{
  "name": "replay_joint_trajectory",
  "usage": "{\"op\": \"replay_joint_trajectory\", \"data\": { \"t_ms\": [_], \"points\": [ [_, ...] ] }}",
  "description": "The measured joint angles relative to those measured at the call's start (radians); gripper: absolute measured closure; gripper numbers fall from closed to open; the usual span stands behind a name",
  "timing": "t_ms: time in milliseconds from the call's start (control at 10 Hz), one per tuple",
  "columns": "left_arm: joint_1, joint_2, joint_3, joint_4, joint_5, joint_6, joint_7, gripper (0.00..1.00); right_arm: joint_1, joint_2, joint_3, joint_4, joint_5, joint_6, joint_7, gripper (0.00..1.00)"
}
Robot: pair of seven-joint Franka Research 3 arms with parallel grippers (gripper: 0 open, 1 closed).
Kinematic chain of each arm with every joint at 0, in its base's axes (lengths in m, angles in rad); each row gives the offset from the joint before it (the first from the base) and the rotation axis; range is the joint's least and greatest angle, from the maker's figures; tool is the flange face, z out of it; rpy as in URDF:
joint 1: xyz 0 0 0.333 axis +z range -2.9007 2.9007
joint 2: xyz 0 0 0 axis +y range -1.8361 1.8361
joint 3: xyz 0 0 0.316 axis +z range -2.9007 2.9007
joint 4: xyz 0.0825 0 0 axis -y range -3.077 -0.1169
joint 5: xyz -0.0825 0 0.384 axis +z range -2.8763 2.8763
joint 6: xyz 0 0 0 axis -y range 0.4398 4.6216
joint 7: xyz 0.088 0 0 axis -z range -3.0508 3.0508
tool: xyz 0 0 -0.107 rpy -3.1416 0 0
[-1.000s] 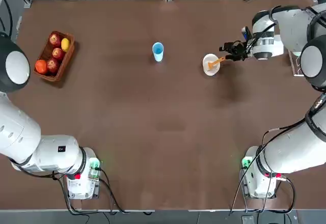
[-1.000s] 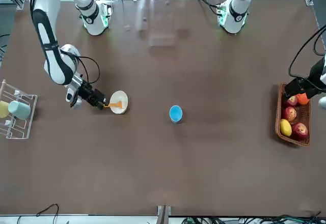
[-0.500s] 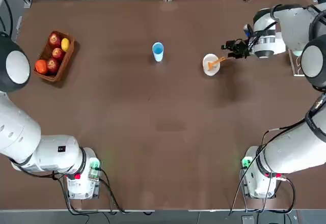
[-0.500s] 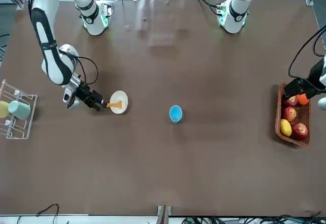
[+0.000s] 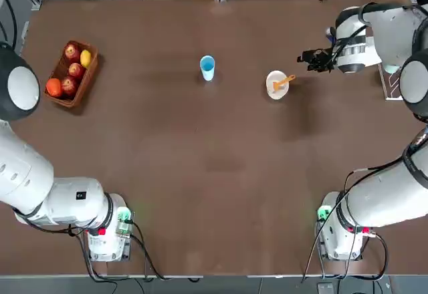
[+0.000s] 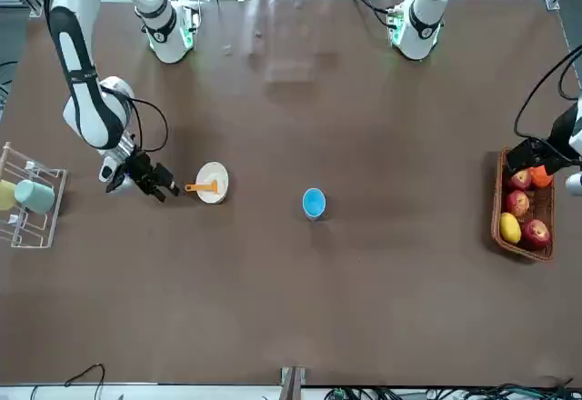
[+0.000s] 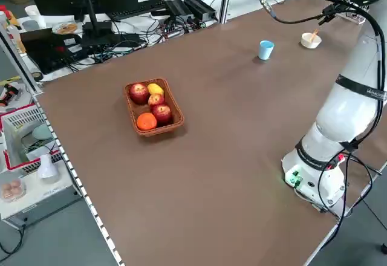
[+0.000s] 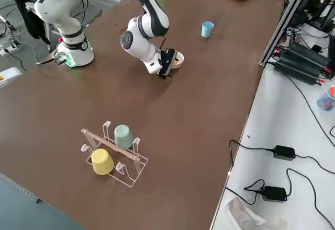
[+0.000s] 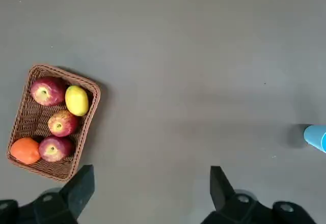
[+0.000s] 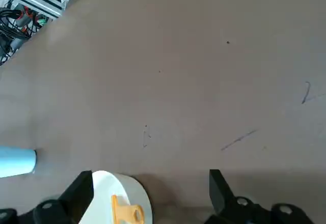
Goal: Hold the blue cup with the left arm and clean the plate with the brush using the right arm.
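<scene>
Two grippers, neither holding anything. We see the right gripper (image 5: 307,58) low over the table (image 5: 214,174), fingers spread wide and empty in its wrist view. Just beside its fingertips, toward the table's middle, sits the plate (image 5: 277,84) with the brush (image 5: 285,79) lying in it, orange handle over the rim toward the gripper; a bare gap separates them. Farther the same way, well past the plate, stands the blue cup (image 5: 207,67), upright and alone. Behind the right gripper, at the table edge, a wire rack (image 6: 27,207) holds a teal cup (image 6: 35,196) and a yellow cup (image 8: 102,161). The right arm (image 6: 86,100) bends down steeply, wrist angled toward the plate.

The left gripper (image 9: 153,193) hangs high, fingers wide apart, over the fruit basket (image 5: 71,73), probably near its table-edge side; the blue cup lies well off from it.
</scene>
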Motion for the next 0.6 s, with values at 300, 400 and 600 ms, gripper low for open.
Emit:
{"op": "replay_joint_trajectory", "data": {
  "t_ms": [300,400,600],
  "points": [
    [0.000,0.000,0.000,0.000,0.000,-0.027,0.007,0.00,0.000,0.000,-0.001,0.000,0.000,0.034,0.000,0.00],
    [0.000,0.000,0.000,0.000,0.000,-0.029,0.007,0.00,-0.001,0.000,-0.001,0.000,0.000,0.040,0.000,0.00],
    [0.000,0.000,0.000,0.000,0.000,-0.029,0.008,0.00,-0.002,0.000,-0.003,0.000,-0.007,0.044,0.003,0.00]
  ]
}}
